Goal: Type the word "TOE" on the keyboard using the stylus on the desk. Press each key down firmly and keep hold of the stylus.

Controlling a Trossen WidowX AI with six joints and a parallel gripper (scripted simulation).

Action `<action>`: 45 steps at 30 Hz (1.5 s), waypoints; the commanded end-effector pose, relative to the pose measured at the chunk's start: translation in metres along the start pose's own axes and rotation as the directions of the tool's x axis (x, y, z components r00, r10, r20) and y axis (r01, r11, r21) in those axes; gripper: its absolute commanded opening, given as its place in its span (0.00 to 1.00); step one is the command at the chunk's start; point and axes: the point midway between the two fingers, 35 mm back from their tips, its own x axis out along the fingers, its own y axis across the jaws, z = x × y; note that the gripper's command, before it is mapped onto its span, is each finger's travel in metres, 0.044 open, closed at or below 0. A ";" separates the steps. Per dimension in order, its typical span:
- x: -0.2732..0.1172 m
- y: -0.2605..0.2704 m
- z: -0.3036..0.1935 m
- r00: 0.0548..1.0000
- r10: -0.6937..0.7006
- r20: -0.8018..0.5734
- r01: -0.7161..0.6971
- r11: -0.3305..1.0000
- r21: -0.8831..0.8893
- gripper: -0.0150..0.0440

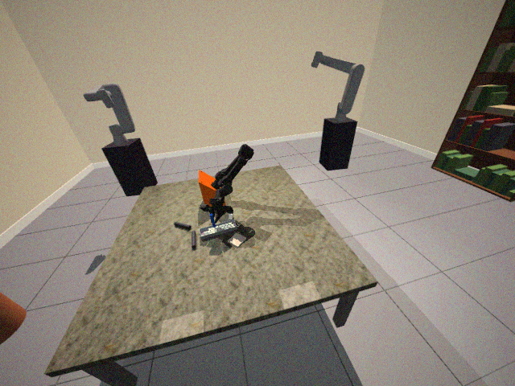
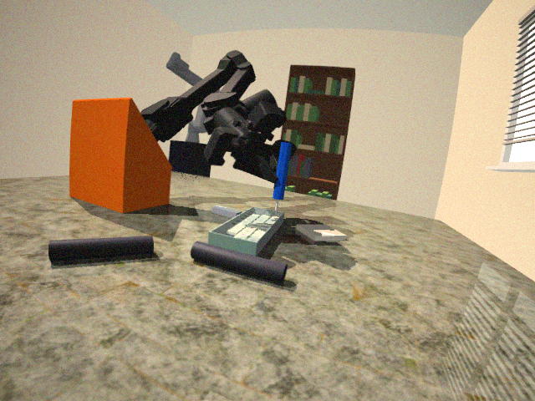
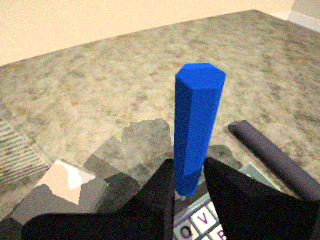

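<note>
A black two-fingered claw [image 3: 189, 182] is clamped nearly shut on a blue six-sided stylus [image 3: 196, 125], gripping it near its upper end so the pen hangs almost upright. In the side view the stylus [image 2: 281, 170] ends in a thin pale tip that sits just above, or perhaps just touching, the far edge of a small grey-green keyboard [image 2: 246, 230]; which one cannot be made out. In the wrist view, white keys with purple letters, Q and V among them, show between the fingers.

The keyboard lies flat on a mottled stone table [image 2: 302, 327]. Right at its near end lies a dark cylinder [image 2: 238, 261], on its side. A second dark cylinder [image 2: 100, 249] lies further left, apart from the first. To the keyboard's right sits a flat grey pad with a pale patch [image 2: 322, 233]. Behind, to the left, an orange wedge-shaped block [image 2: 112, 153] stands on the table, and the black arm [image 2: 202, 97] reaches past it down to the claw. A brown bookshelf [image 2: 319, 129] stands against the far wall.
</note>
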 end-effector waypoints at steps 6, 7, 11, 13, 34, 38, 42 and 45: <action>-0.014 0.030 -0.008 1.000 -0.004 0.000 0.004 1.000 0.002 0.25; -0.015 0.033 -0.009 1.000 -0.004 0.000 0.004 1.000 0.002 0.25; -0.023 0.045 -0.013 1.000 -0.003 0.000 0.003 1.000 0.002 0.25; -0.027 0.050 -0.015 1.000 -0.002 0.000 0.002 1.000 0.002 0.25; -0.064 0.087 -0.034 1.000 0.014 0.007 -0.014 1.000 0.005 0.25; -0.060 0.087 -0.042 1.000 0.015 0.007 -0.015 1.000 0.005 0.25; -0.056 0.086 -0.051 1.000 0.015 0.007 -0.015 1.000 0.005 0.25; -0.056 0.086 -0.051 1.000 0.015 0.007 -0.015 1.000 0.005 0.25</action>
